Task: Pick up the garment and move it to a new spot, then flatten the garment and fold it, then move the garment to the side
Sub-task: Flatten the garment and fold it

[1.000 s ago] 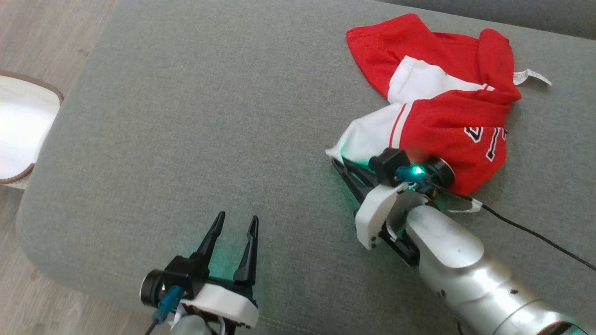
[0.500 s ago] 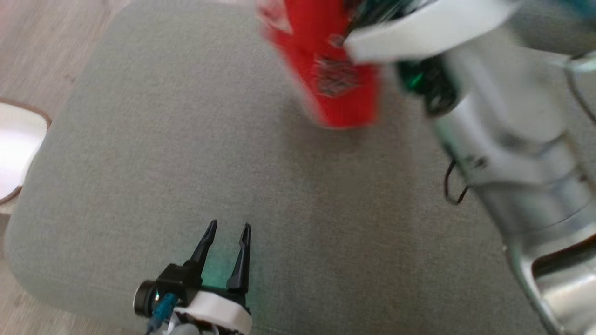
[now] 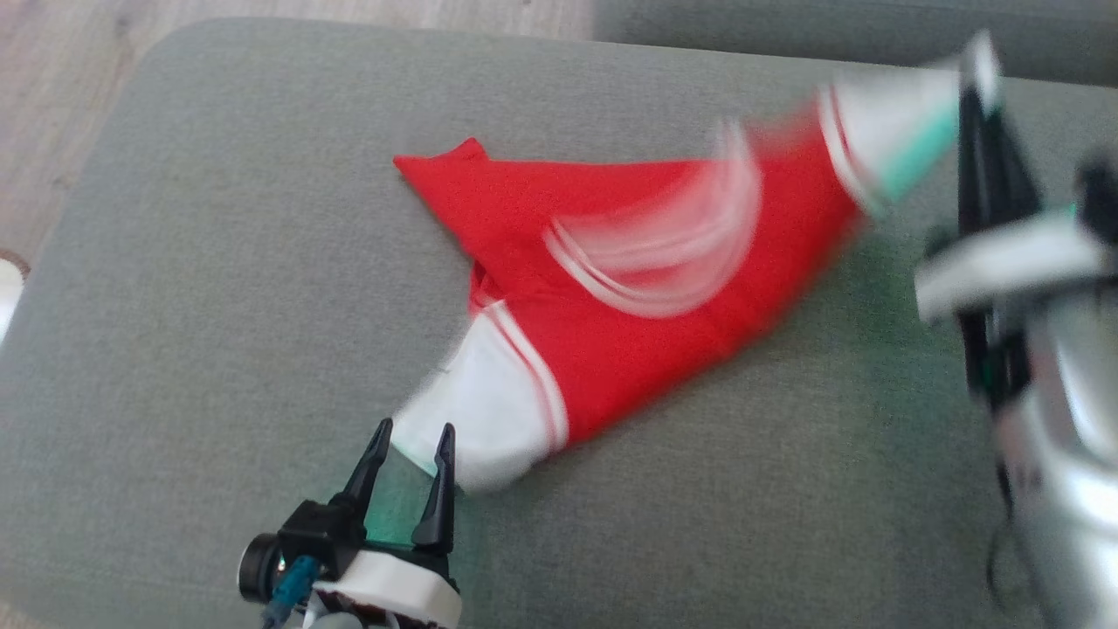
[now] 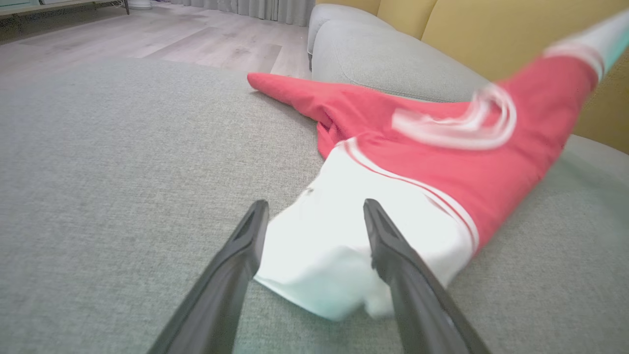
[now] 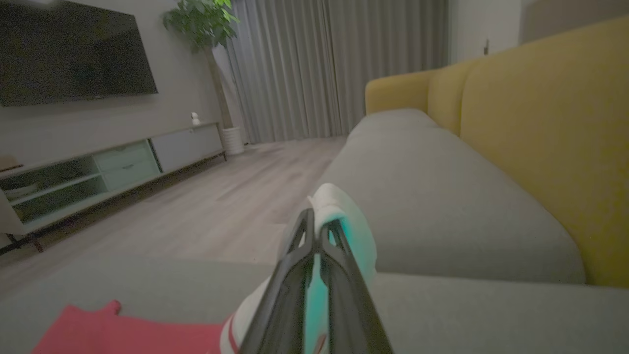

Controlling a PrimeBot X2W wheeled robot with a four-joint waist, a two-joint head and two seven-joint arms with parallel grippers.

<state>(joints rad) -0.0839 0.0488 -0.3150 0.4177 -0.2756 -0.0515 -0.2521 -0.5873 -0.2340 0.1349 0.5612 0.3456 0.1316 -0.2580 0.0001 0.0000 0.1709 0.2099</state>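
Note:
The garment (image 3: 629, 271) is a red jersey with white sleeves and white stripes, stretched across the grey sofa cushion (image 3: 218, 262). My right gripper (image 3: 974, 79) at the upper right is shut on one white sleeve end (image 5: 339, 216) and holds it lifted. The garment's other white sleeve (image 4: 329, 246) rests on the cushion between the fingers of my left gripper (image 3: 410, 437), which is open at the lower middle. In the left wrist view the left gripper (image 4: 314, 209) straddles that sleeve end without pinching it. The red body (image 4: 442, 142) is blurred by motion.
A wooden floor (image 3: 52, 79) lies beyond the cushion's left edge. Yellow sofa backrests (image 5: 540, 123) rise behind the grey seats. A second grey cushion (image 5: 432, 196) extends farther away. A low TV cabinet (image 5: 108, 167) and a potted plant (image 5: 201, 19) stand across the room.
The right gripper lifted the crumpled garment by a sleeve, swung it across and spread it out on the cushion; the other sleeve now lies between the open left fingers. The head camera shifted too.

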